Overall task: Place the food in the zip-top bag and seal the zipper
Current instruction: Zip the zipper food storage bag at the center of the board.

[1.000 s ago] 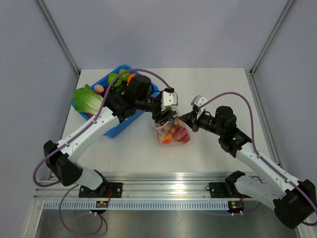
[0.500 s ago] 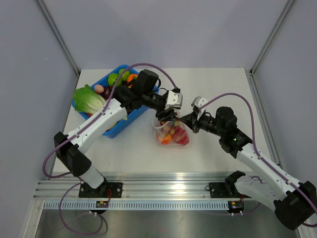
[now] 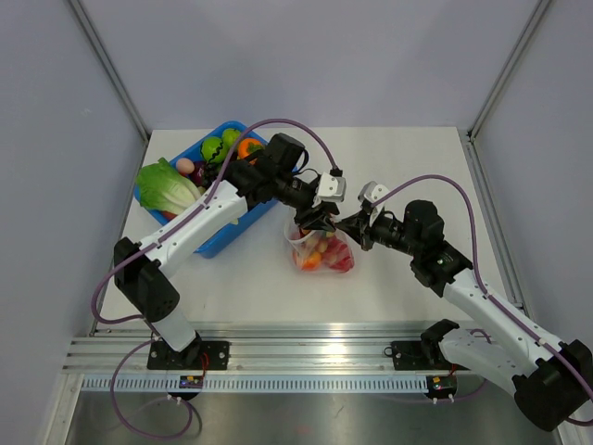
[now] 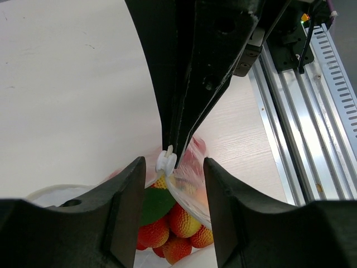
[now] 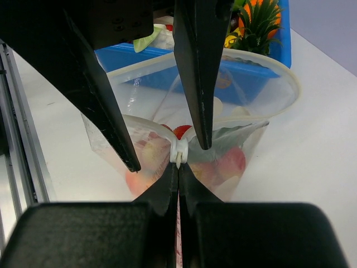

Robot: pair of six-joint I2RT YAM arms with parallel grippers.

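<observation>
The zip-top bag (image 3: 320, 252) stands mid-table with its mouth open, holding red, orange and yellow toy fruit (image 4: 181, 220). Its zipper (image 5: 279, 72) curves round the mouth as a pale strip, with a white fold of the rim pinched up at my right gripper's fingertips. My right gripper (image 3: 345, 225) is shut on that fold of the bag's edge, as the right wrist view (image 5: 178, 167) shows. My left gripper (image 3: 317, 218) is open, and in the left wrist view (image 4: 174, 164) its fingers stand on either side of the fold (image 4: 165, 161) without touching it.
A blue bin (image 3: 222, 243) at back left holds a lettuce (image 3: 167, 185), a green fruit (image 3: 212, 148) and an orange one (image 3: 248, 148). The left arm reaches across it. An aluminium rail (image 3: 306, 357) runs along the near edge.
My left arm has lowered its open gripper slightly beside my right gripper, and its fingers have drawn closer together. The right arm has barely moved.
</observation>
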